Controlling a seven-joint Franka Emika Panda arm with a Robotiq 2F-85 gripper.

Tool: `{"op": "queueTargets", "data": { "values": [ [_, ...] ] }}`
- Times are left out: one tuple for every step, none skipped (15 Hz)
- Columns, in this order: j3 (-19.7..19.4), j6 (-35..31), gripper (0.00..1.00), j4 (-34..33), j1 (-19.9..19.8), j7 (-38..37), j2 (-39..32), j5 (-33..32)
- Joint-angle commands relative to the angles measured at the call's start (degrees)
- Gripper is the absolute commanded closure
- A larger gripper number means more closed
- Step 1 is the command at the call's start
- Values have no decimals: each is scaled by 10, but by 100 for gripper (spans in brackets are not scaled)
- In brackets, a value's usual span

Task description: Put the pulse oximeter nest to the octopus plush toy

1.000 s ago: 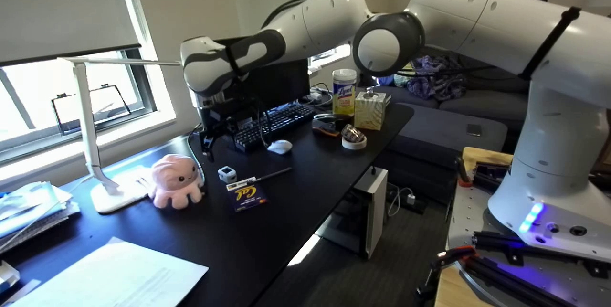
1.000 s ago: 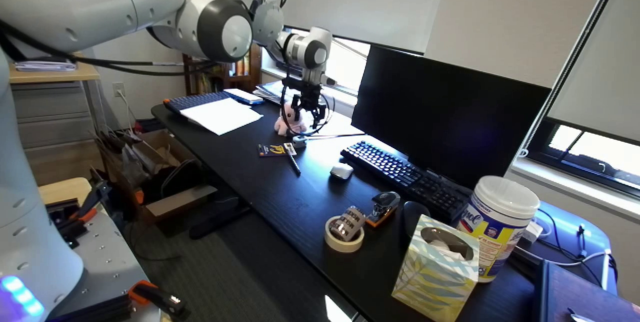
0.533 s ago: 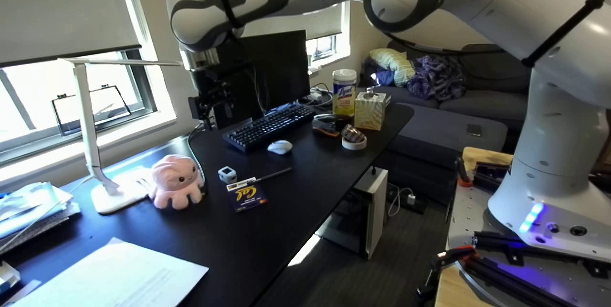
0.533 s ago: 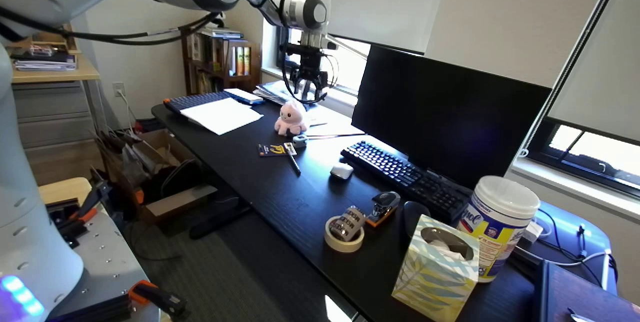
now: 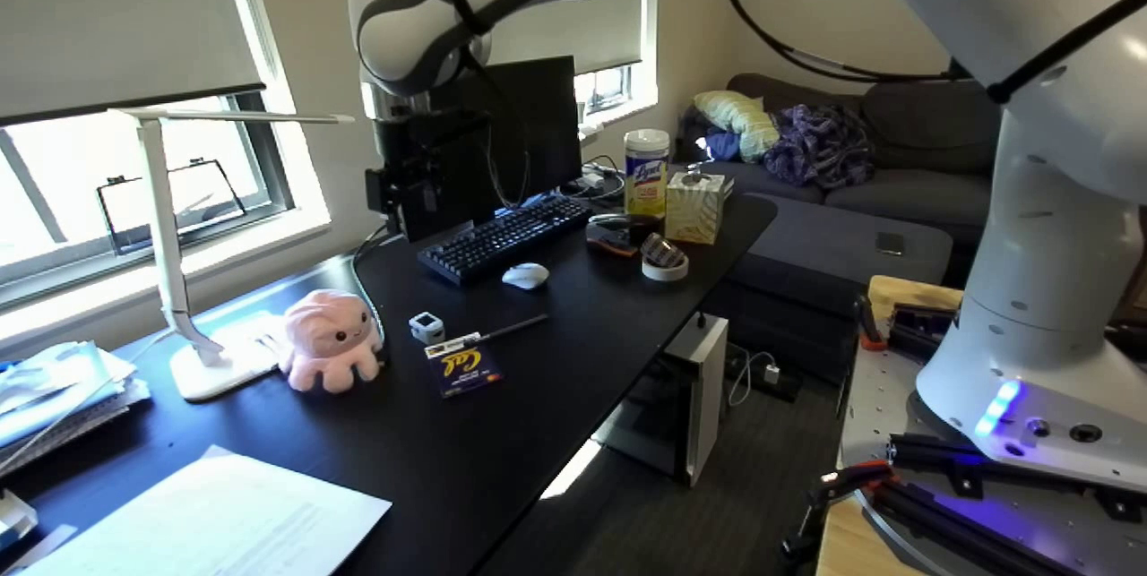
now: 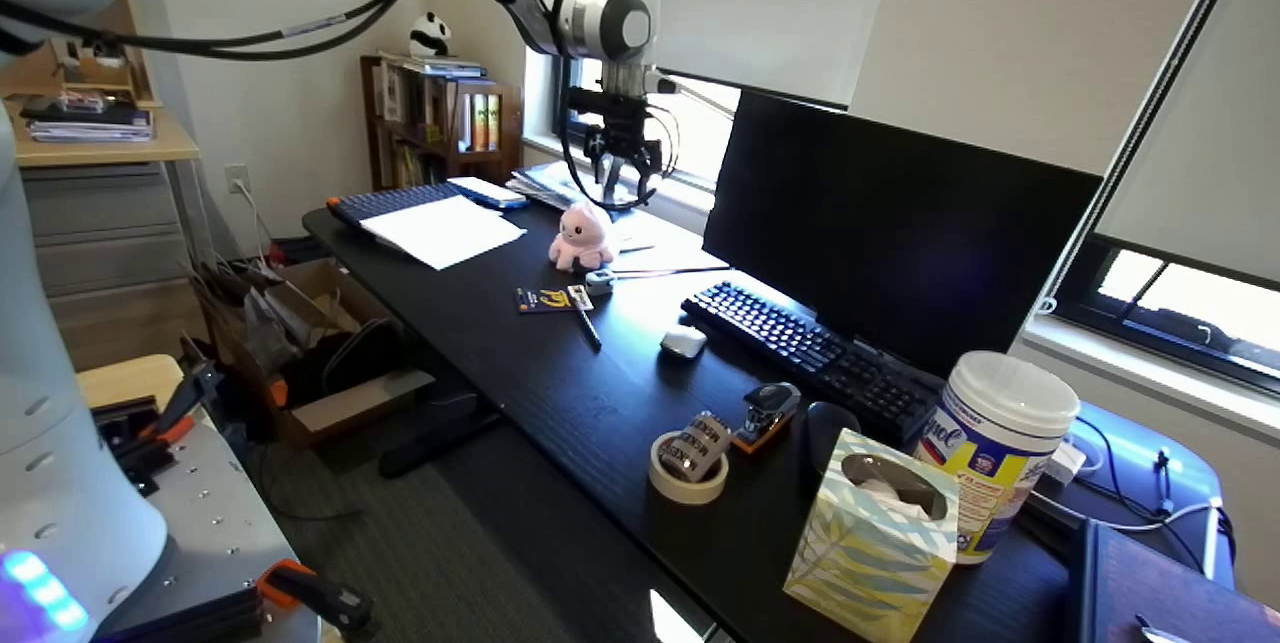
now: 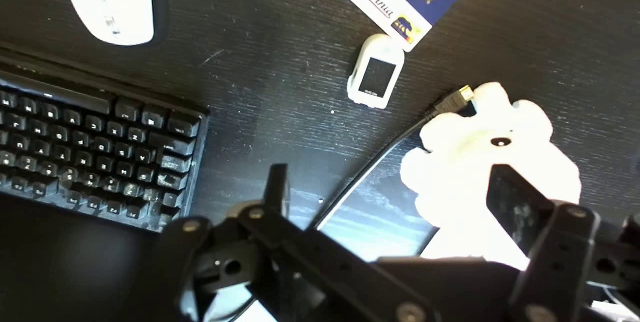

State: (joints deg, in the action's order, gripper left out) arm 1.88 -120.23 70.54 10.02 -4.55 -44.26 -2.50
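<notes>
The hand hangs well above the worktop, its fingers spread wide. In the wrist view one finger covers part of the octopus, though both exterior views show the hand higher up and apart from it.

The oximeter lies on the worktop, screen up: a small pale casing, rounded at one end, with a dark rectangular display. The lettering under the display is too small to read. Its rounded end meets the corner of a white strip marked "California"; whether they touch, I cannot tell. That strip runs along a navy card with yellow script.

The octopus, pale pink but bleached by glare in the wrist view, sits upright on stubby legs near the oximeter. A black cable lies between them, its gold-tipped plug just beside the legs.

Farther out are the mouse and keyboard, the lamp beside the octopus, paper, and, well apart, a stapler, tissue box and wipes tub.
</notes>
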Motion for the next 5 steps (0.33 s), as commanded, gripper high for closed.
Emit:
{"op": "queueTargets", "data": {
  "values": [
    [6,-16,0,22,-6,8,11,1],
    [9,-30,0,46,-10,15,22,3],
    [11,-36,0,61,-12,19,31,3],
    [12,-38,0,71,-14,20,37,4],
    [13,-39,0,76,-14,20,41,4]
  ]
}}
